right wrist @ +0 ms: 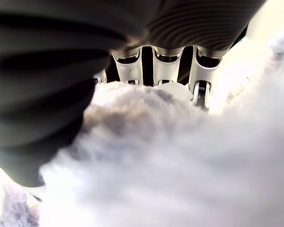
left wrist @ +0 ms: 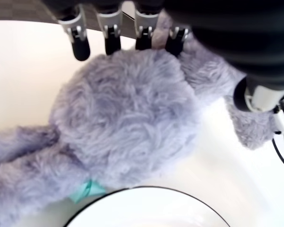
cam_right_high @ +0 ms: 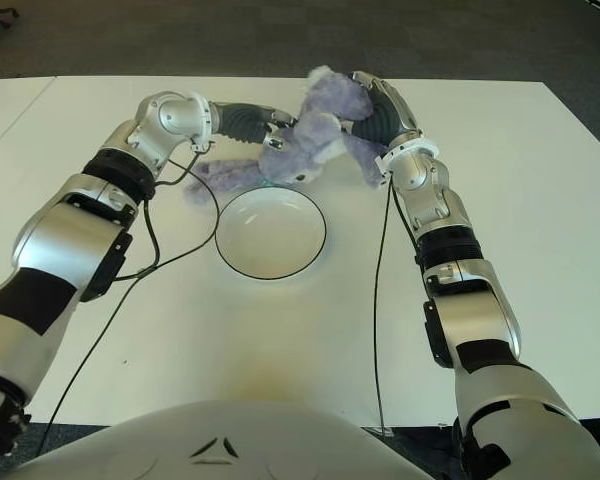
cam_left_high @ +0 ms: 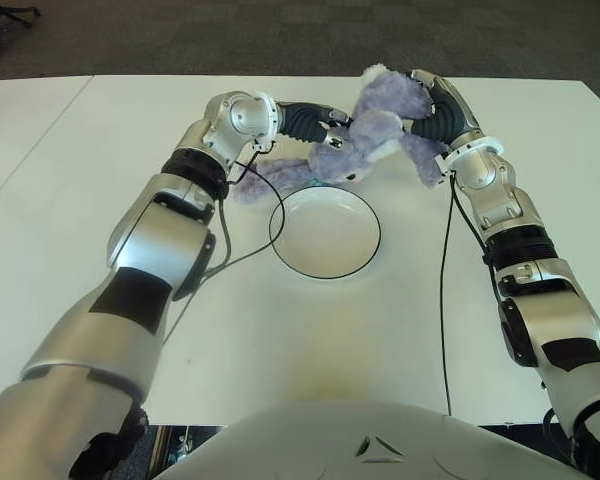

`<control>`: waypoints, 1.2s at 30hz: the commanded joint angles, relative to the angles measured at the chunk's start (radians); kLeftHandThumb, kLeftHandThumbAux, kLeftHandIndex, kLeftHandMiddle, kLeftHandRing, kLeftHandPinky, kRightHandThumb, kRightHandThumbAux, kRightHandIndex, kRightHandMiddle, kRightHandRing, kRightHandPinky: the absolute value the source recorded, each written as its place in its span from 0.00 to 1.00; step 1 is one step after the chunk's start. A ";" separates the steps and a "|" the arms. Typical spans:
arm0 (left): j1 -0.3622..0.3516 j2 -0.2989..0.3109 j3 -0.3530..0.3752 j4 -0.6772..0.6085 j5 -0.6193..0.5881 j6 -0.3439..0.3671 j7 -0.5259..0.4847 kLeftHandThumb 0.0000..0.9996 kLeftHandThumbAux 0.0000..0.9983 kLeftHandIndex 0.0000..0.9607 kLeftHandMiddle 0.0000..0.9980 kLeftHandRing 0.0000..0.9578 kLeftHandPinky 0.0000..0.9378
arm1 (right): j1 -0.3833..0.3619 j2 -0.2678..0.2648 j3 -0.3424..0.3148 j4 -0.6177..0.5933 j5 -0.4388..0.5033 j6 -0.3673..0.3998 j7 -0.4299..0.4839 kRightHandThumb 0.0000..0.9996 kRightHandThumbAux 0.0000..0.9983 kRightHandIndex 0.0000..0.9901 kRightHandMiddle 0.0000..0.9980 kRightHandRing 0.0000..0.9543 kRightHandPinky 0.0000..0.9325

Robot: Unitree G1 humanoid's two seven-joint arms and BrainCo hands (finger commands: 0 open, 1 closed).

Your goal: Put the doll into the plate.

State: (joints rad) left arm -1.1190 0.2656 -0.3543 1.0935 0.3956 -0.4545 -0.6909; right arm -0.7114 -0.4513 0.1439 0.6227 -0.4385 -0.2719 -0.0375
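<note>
Across the white table (cam_left_high: 70, 150), left eye view: only the right hand holds the purple doll (cam_left_high: 365, 135) just beyond the far rim of the plate (cam_left_high: 325, 233). Left hand (cam_left_high: 330, 128) is open at its body from my left; right hand (cam_left_high: 427, 112) grips it from my right. One limb trails on the table left of the plate.

Right eye view: same layout. The doll sits mostly outside the rim, with its lower edge about level with the far edge. My judgement: carry it toward me with both arms together until the body is over the plate's centre, then lower it before letting go, so the trailing limb doesn't drag.

Left wrist view: fingers (left wrist: 79, 41) curl over the top of the furry body, not yet closed on it. A teal tag shows near the plate rim. The thumb is hard to make out.

Right wrist view: fur fills most of the picture; fingers (right wrist: 201, 92) wrap into it, clamped on the doll. The fingertips are buried, so I can't tell how deep the grip goes. Plate not visible.
</note>
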 commanded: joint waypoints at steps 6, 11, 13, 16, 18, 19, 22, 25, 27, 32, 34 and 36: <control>0.081 -0.062 -0.007 -0.063 -0.030 -0.010 -0.003 0.36 0.30 0.00 0.00 0.00 0.00 | 0.000 0.011 0.005 0.024 -0.003 0.003 -0.021 0.68 0.73 0.44 0.87 0.90 0.91; 0.091 -0.098 -0.028 -0.017 -0.001 -0.022 0.066 0.35 0.31 0.00 0.00 0.00 0.00 | -0.001 0.010 0.007 0.027 -0.006 -0.001 -0.027 0.68 0.73 0.44 0.87 0.90 0.91; 0.092 -0.118 -0.038 0.005 0.008 -0.027 0.105 0.35 0.32 0.00 0.00 0.00 0.00 | -0.001 0.009 0.008 0.029 -0.009 -0.005 -0.031 0.68 0.73 0.44 0.87 0.90 0.91; 0.091 -0.156 -0.056 0.044 0.028 -0.025 0.168 0.35 0.33 0.00 0.00 0.00 0.00 | 0.000 0.009 0.009 0.031 -0.012 -0.008 -0.036 0.68 0.73 0.44 0.87 0.90 0.91; 0.086 -0.182 -0.068 0.070 0.043 -0.019 0.204 0.35 0.35 0.00 0.00 0.00 0.00 | 0.001 0.009 0.010 0.030 -0.013 -0.006 -0.036 0.68 0.73 0.44 0.87 0.90 0.90; 0.084 -0.191 -0.072 0.081 0.048 -0.016 0.217 0.35 0.35 0.00 0.00 0.00 0.00 | 0.001 0.008 0.010 0.029 -0.014 -0.006 -0.036 0.68 0.73 0.44 0.87 0.90 0.90; 0.082 -0.211 -0.087 0.106 0.064 -0.011 0.244 0.33 0.34 0.00 0.00 0.00 0.00 | 0.001 0.007 0.010 0.026 -0.012 0.001 -0.033 0.68 0.73 0.44 0.87 0.90 0.90; 0.086 -0.231 -0.110 0.131 0.090 0.001 0.285 0.26 0.32 0.00 0.00 0.00 0.00 | 0.002 0.006 0.008 0.020 -0.009 0.009 -0.026 0.68 0.73 0.44 0.87 0.90 0.90; 0.095 -0.248 -0.138 0.151 0.126 0.022 0.345 0.24 0.30 0.00 0.00 0.00 0.00 | 0.005 0.006 0.005 0.013 -0.002 0.018 -0.019 0.68 0.73 0.44 0.86 0.90 0.90; 0.106 -0.268 -0.201 0.191 0.201 0.071 0.486 0.23 0.29 0.00 0.00 0.00 0.00 | 0.011 0.008 0.000 0.001 0.007 0.029 -0.014 0.68 0.73 0.44 0.86 0.89 0.90; 0.104 -0.279 -0.224 0.203 0.229 0.115 0.552 0.23 0.30 0.00 0.00 0.00 0.00 | 0.014 0.009 -0.001 -0.004 0.006 0.031 -0.017 0.68 0.73 0.44 0.87 0.90 0.91; 0.099 -0.284 -0.234 0.210 0.240 0.139 0.580 0.23 0.30 0.00 0.00 0.00 0.00 | 0.017 0.009 -0.002 -0.009 0.006 0.034 -0.017 0.68 0.73 0.44 0.87 0.90 0.90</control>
State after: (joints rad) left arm -1.0515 0.0231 -0.5357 1.2603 0.5734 -0.3665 -0.1345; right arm -0.6906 -0.4658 0.1387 0.6427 -0.4461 -0.2287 -0.0556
